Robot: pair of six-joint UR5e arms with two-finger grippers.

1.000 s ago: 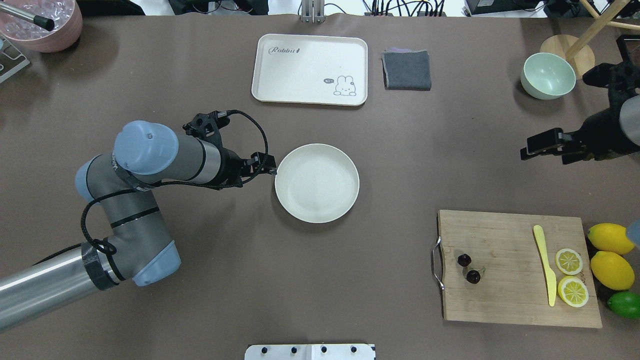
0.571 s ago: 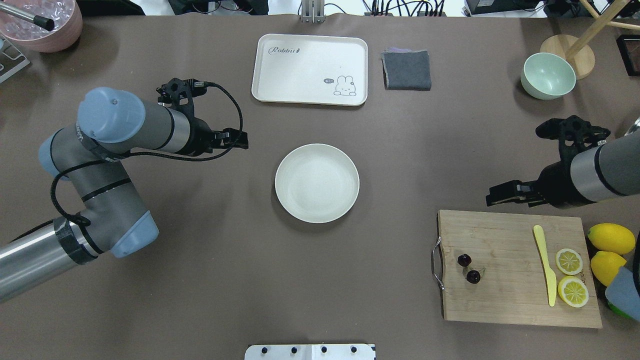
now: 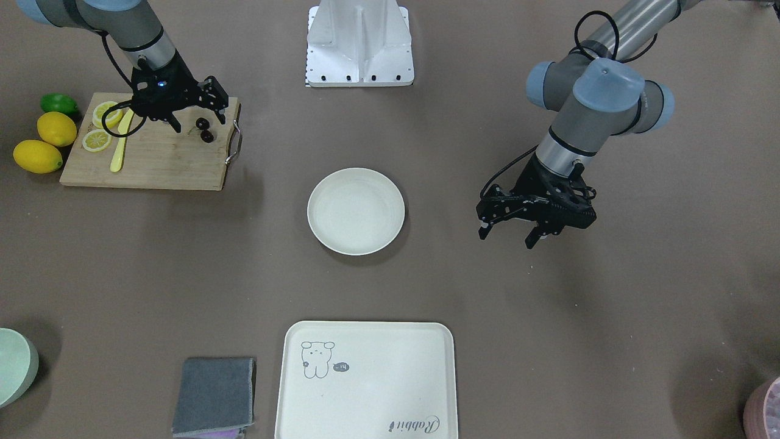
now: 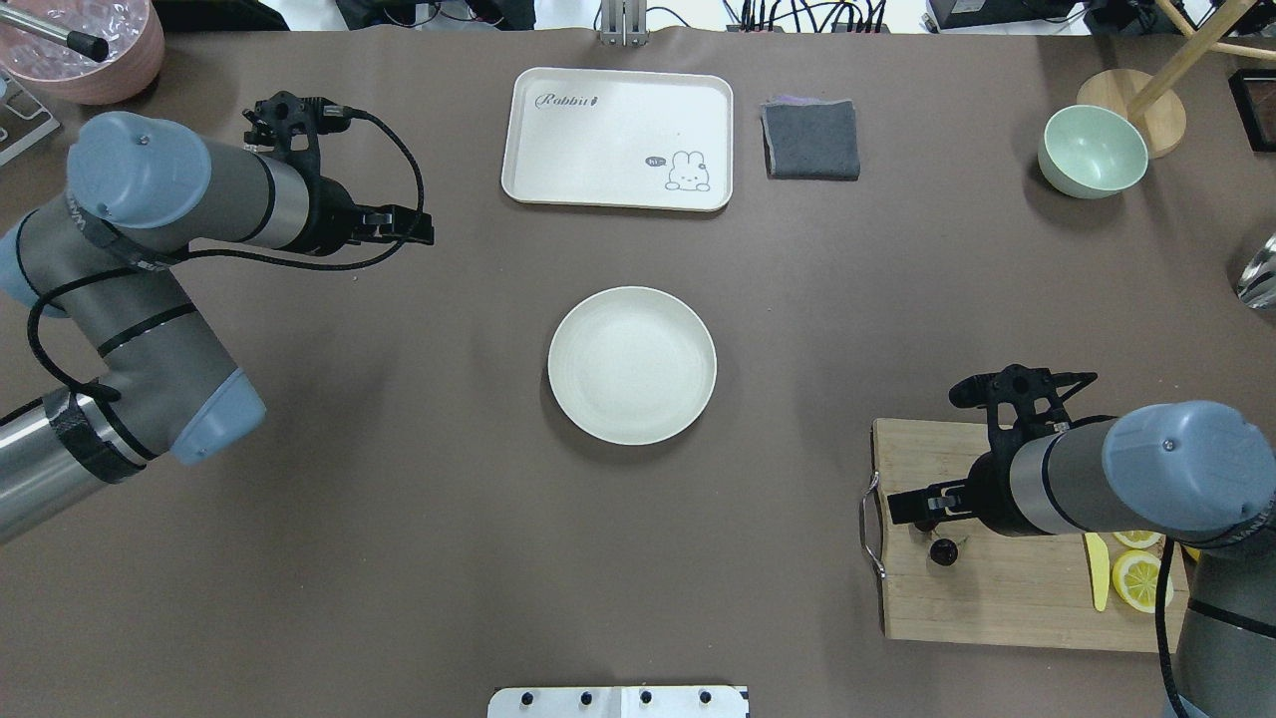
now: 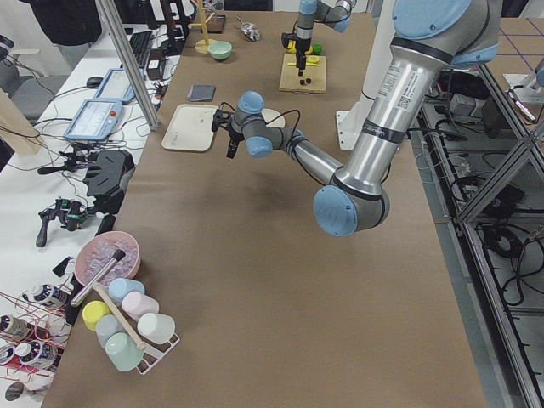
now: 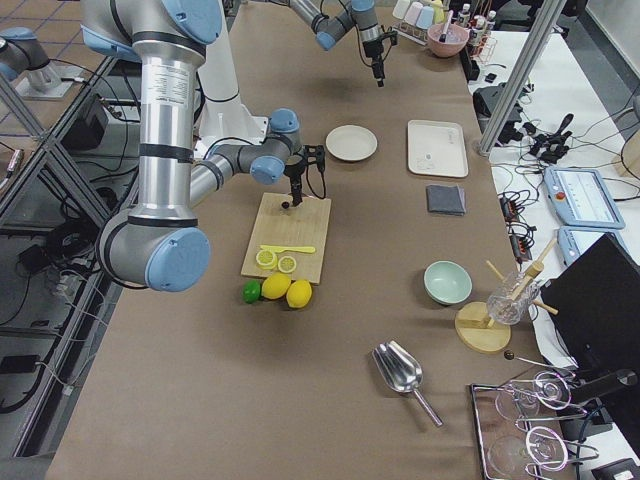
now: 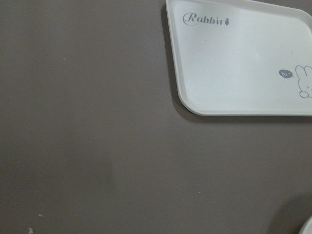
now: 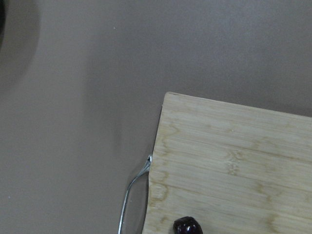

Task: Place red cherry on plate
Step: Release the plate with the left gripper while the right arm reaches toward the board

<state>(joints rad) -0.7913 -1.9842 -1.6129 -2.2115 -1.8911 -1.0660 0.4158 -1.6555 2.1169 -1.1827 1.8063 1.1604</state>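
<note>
Here two red cherries lie on the wooden cutting board (image 3: 152, 164), near its metal-handled end; the right gripper (image 3: 201, 119) hangs just over them, jaws spread and holding nothing; the plate (image 4: 632, 399) sits well apart at the table's middle; the left gripper (image 3: 507, 236), likewise spread and holding nothing, hovers over the table on the plate's other side.

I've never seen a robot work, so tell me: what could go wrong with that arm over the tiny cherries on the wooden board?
The red cherries are tiny, so the open right gripper over them might close on nothing or pinch only a stem. They lie near the handle end of the cutting board; a nudge could roll one off. The plate is well away, so one could drop midway.
</note>
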